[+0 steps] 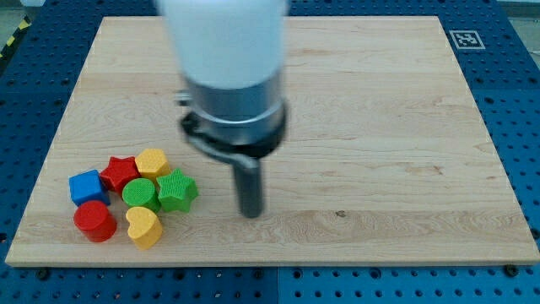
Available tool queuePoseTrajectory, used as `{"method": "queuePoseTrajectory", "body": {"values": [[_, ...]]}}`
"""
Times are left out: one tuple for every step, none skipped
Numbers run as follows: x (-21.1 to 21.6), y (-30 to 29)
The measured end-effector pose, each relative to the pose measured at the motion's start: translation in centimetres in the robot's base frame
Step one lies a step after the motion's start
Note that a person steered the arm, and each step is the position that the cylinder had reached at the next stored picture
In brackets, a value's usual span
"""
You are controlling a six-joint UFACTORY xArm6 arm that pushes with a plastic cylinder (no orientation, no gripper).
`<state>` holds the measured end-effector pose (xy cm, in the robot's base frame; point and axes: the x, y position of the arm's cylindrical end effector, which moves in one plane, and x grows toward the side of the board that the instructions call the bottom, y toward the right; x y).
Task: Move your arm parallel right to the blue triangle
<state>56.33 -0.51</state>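
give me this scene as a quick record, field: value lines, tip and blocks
surface: wooden board on a blue pegboard table
my tip: on the board, at the view's right of the block cluster, touching no block
cluster: view's lower left, seven blocks packed close
blue block: leftmost
red star
yellow block: top of cluster
green cylinder: centre
green star: nearest my tip
red cylinder
yellow heart: lowest

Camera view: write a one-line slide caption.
My tip rests on the wooden board, to the view's right of a cluster of seven coloured blocks, nearest the green star.
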Motion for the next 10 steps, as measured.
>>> {"method": "queuePoseTrajectory", "body": {"values": [[-2.7,6.3],[-6.2,11.2],[-7.3,12.7],[-7.3,12.7],[-9.2,15.0],[-14.7,16.6],[-21.2,15.4],[-26.7,10.8],[-27.8,9.4],[-27.9,7.0]]}}
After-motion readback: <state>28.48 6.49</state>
